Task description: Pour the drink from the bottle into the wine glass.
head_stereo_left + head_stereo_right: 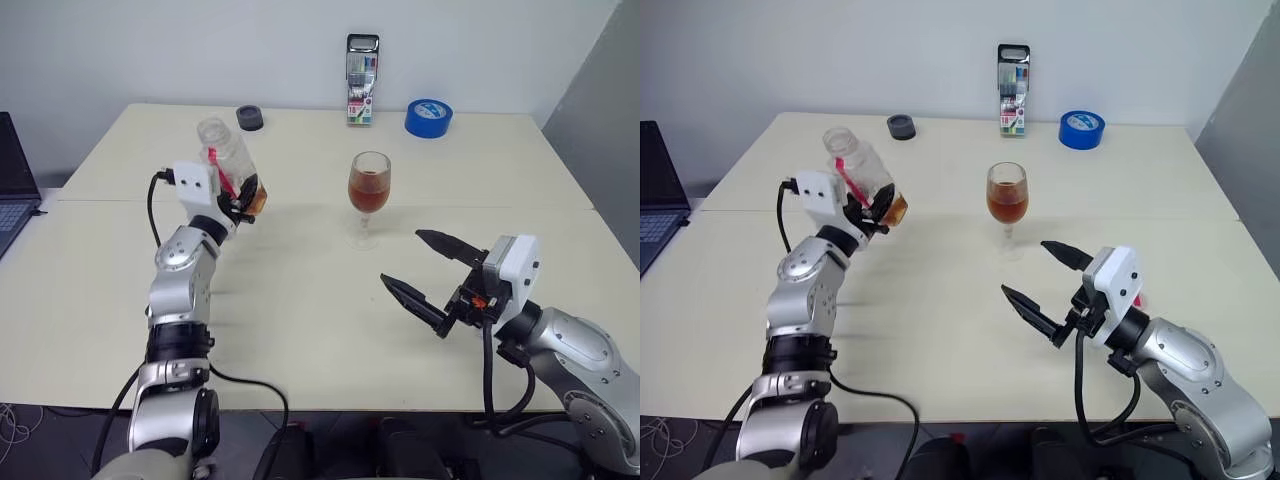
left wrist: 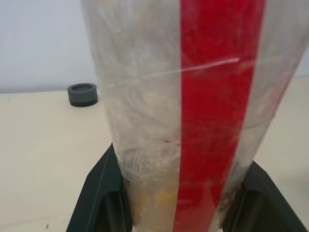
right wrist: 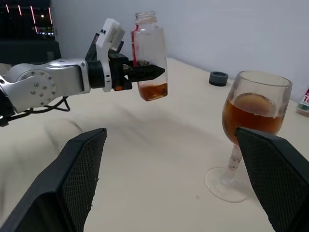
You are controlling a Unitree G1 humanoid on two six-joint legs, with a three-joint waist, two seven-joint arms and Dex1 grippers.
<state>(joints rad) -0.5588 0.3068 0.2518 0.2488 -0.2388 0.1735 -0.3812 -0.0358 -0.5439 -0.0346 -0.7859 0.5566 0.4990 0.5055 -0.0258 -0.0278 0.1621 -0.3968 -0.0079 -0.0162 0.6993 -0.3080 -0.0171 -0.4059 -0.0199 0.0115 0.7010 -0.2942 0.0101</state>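
Two grippers: the left gripper (image 1: 243,197) clamps the nearly empty bottle (image 1: 232,166); the right gripper (image 1: 428,272) gapes empty near the half-full wine glass (image 1: 368,196).

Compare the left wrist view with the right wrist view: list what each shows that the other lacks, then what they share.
Left wrist view alone: the bottle's red label strip seen close up.

Right wrist view alone: the wine glass about half full of the drink, the left arm, the bottle's open neck, and a little brown liquid left at its bottom.

Both: the bottle gripped by the left claw, the dark round cap, and the table.
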